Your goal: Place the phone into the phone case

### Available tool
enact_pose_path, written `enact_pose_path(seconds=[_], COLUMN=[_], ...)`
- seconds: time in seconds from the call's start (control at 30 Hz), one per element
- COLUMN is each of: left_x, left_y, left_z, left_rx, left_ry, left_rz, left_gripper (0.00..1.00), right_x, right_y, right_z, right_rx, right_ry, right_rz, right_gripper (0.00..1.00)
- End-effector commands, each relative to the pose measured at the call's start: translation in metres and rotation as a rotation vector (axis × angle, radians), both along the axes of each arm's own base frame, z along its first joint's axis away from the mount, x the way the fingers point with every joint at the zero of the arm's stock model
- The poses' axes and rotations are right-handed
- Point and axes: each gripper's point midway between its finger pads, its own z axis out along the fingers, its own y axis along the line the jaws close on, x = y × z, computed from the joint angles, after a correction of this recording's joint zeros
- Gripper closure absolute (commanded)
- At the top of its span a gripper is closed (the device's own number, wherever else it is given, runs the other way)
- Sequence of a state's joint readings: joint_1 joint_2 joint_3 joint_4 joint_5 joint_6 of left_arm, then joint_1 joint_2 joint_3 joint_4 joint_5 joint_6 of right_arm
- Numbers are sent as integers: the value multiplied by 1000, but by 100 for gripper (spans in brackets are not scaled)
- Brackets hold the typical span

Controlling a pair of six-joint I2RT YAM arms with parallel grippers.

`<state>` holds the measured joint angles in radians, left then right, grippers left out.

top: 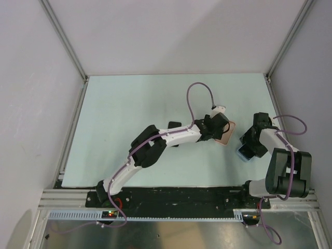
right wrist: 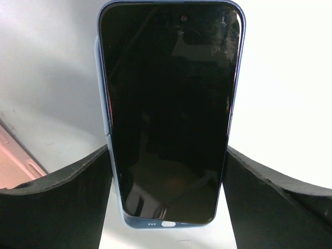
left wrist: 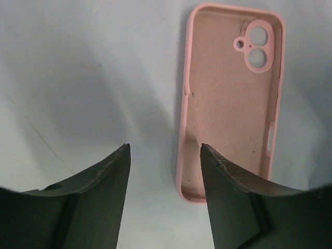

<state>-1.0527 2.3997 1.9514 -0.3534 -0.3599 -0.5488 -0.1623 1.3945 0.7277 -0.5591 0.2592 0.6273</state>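
The pink phone case (left wrist: 228, 93) lies hollow side up on the table, camera cutouts at its far end; in the top view the phone case (top: 227, 137) shows as a pink corner under the left wrist. My left gripper (left wrist: 165, 148) is open just above it, straddling the case's left wall near its bottom corner, with the right fingertip (left wrist: 207, 155) over the hollow. The phone (right wrist: 171, 104), with a black screen and blue frame, sits between the fingers of my right gripper (right wrist: 167, 150), which are opening at both long sides. Seen from above, the phone (top: 244, 154) is right of the case.
The pale green table top (top: 129, 114) is fenced by grey walls with metal posts (top: 65, 39) at the back and sides. A corner of the pink case (right wrist: 13, 161) shows at the lower left of the right wrist view.
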Motion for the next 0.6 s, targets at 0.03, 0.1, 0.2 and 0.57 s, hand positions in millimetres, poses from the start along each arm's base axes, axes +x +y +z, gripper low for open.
enact_pose_path(seconds=[0.03,0.1,0.2,0.57], left_x=[0,-2,-3,-15], left_y=[-17,-20,-20,54], left_z=[5,1,-2,12], left_rx=[-12,-12,-4,142], left_ry=[-47,-42,-41,-68], left_rz=[-11,-19,-23,-51], left_gripper=[40,42,50,100], right_x=[19,20,21,27], right_y=[-4,-3,-1,9], right_z=[16,16,18,48], right_rx=[-12,-5,3,24], right_ry=[-103,-105,-117,-200], right_rz=[3,8,19,95], right_gripper=[17,16,9,1])
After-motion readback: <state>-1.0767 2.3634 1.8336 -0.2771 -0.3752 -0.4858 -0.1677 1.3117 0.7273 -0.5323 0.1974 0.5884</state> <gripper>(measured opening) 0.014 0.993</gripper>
